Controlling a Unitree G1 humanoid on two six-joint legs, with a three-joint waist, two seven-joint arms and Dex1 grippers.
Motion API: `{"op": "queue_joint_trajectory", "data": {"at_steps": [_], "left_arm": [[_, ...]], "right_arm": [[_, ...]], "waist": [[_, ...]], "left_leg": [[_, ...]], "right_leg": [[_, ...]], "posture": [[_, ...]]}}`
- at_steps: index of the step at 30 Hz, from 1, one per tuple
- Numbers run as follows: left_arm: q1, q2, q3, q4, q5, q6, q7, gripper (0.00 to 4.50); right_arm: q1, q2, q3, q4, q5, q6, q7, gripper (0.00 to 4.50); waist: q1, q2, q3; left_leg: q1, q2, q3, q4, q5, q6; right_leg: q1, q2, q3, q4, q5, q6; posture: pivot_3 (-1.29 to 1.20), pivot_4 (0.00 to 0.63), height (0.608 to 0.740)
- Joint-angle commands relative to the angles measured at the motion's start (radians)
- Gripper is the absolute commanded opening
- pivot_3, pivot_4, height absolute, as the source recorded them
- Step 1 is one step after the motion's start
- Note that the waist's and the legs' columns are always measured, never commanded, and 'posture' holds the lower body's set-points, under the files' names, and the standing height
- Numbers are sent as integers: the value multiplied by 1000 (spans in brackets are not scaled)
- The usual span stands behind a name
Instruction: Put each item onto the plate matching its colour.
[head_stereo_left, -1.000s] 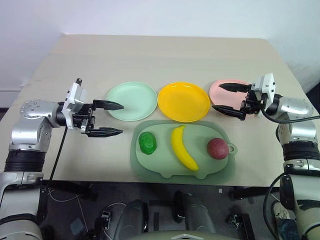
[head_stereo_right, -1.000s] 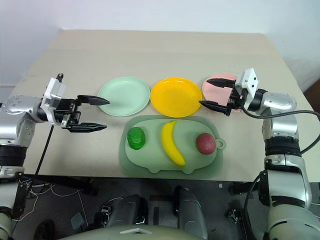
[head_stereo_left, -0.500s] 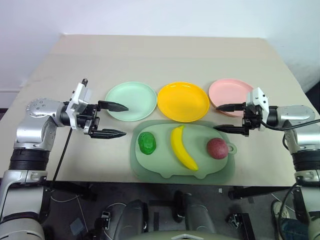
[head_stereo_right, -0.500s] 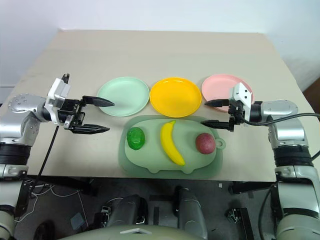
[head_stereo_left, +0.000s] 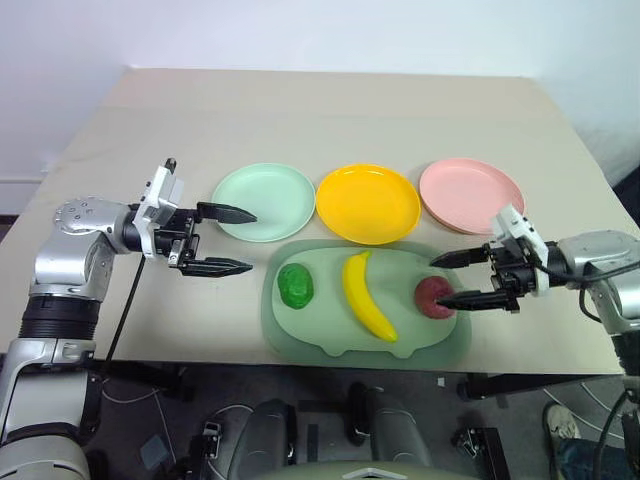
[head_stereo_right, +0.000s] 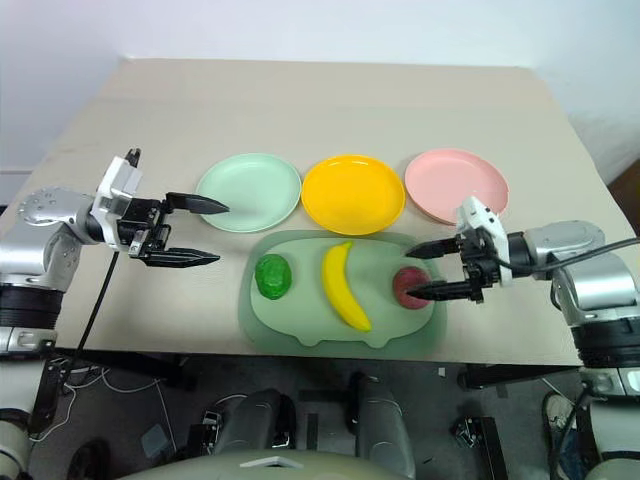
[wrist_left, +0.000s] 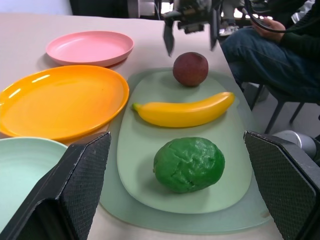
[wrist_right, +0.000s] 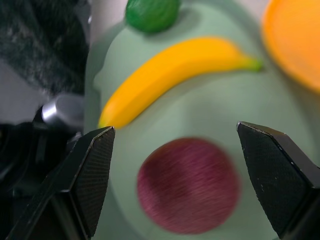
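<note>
All three round plastic plates (head_stereo_left: 367, 203) lie empty; spread-fingered right gripper (head_stereo_left: 462, 279) flanks the round maroon toy fruit (head_stereo_left: 434, 297) at the pale green board's (head_stereo_left: 330, 340) three o'clock, left gripper (head_stereo_left: 222, 239) spread and empty.

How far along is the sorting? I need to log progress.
Nothing is placed yet: the green plate, yellow plate and pink plate hold nothing. The green vegetable, banana and maroon fruit all lie on the pig-shaped board. In hand: the right gripper, fingers open, straddles the fruit. All three placements remain.
</note>
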Motion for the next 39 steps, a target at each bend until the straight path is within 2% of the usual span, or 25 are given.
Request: {"op": "queue_joint_trajectory", "data": {"at_steps": [1,8,14,17,19,24,27,31,34,36,39], "left_arm": [[-10,16,3,-9,-13,-4,-4,4462],[-19,26,-1,1,-14,-4,-4,4462],[-21,32,-3,5,-15,-7,-4,4462],[-23,34,-4,9,-14,-8,-4,4500],[-23,35,-4,10,-13,-9,-4,4500],[-21,37,2,4,-13,-7,-4,4500],[-18,37,6,-1,-16,-3,-4,4500],[-11,35,8,-1,-15,-6,-4,4500],[-12,32,8,1,-15,-8,-4,4500],[-14,31,8,5,-14,-9,-4,4500],[-14,33,6,1,-17,-7,-4,4500]], "right_arm": [[22,3,5,-48,-14,-39,-25,4107],[31,31,18,-44,-50,-111,-88,4107],[39,33,36,-38,-76,-165,-86,4107],[27,36,44,-2,-104,-210,-97,3560],[32,24,54,4,-107,-225,-70,3031],[42,18,69,34,-137,-284,-55,2954],[8,27,56,25,-86,-212,-53,2933],[-114,75,-22,37,12,-104,-114,2933],[-243,121,-84,118,66,-11,-202,2933],[-317,159,-111,197,43,-33,-293,2933],[-410,200,-110,378,-71,-156,-441,2933]], "waist": [[-1,0,0],[0,0,0],[0,0,0],[0,0,0],[0,-1,0],[1,-1,0],[1,-1,0],[-3,0,0],[-4,0,0],[-3,0,0],[0,-1,0]], "left_leg": [[0,0,0,0,0,0],[0,0,0,0,0,0],[0,0,0,0,0,0],[0,0,0,0,0,0],[0,0,0,0,0,0],[0,0,0,0,0,0],[1,0,0,1,0,0],[1,0,0,1,0,0],[0,0,0,1,1,-3],[0,0,0,1,2,-3],[0,0,0,0,2,-3]], "right_leg": [[0,0,0,0,0,0],[0,0,0,0,0,0],[0,0,0,0,0,0],[0,0,0,0,0,0],[0,0,0,0,0,0],[0,0,0,0,0,0],[1,0,0,0,0,0],[1,0,0,0,0,0],[0,1,0,0,0,0],[0,1,0,1,0,0],[0,1,0,1,0,0]], "posture": [[0,150,740],[0,150,740],[0,150,740],[0,150,740],[0,150,740],[0,150,740],[0,150,740],[0,150,740],[0,150,740],[0,150,740],[0,150,740]]}}
